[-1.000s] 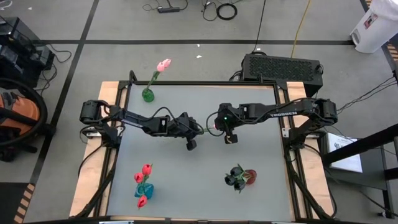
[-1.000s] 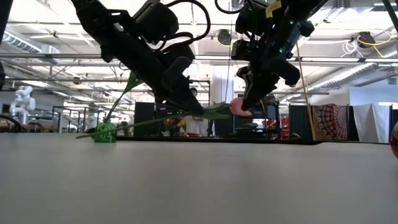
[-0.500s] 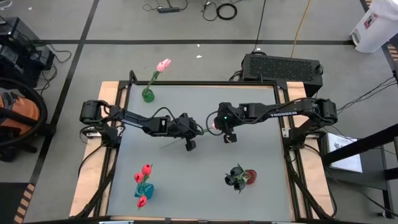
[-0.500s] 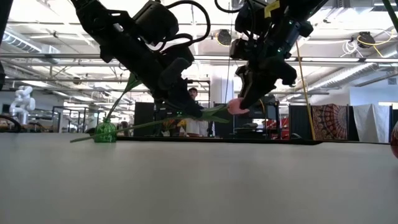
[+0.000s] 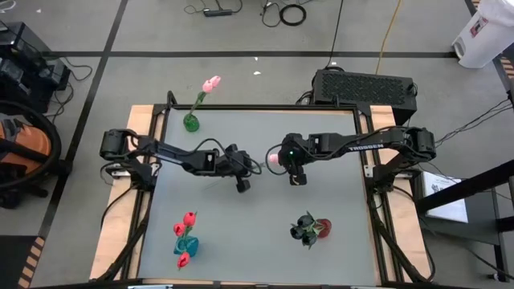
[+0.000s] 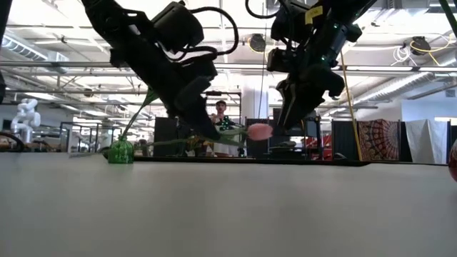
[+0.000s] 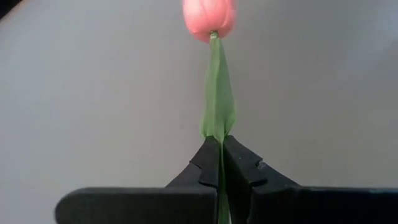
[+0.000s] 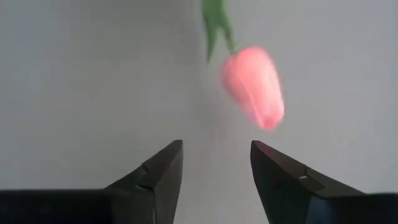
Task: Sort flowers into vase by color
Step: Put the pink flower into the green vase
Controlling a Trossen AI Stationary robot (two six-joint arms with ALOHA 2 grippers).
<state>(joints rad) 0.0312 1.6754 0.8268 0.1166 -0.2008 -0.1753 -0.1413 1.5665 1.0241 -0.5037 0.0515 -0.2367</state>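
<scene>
Pink tulip [image 7: 209,15] stem clamped in left end effector [image 7: 221,163]; right end effector [image 8: 214,163] open beside its head.

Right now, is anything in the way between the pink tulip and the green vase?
Nothing visible. The left end effector holds the pink tulip mid-table; bare table lies between it and the green vase.

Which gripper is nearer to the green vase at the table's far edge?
Left. The left gripper, shut on the pink tulip's stem, sits mid-table on the green vase's side; the open right gripper is just beyond the tulip head, farther away.
</scene>
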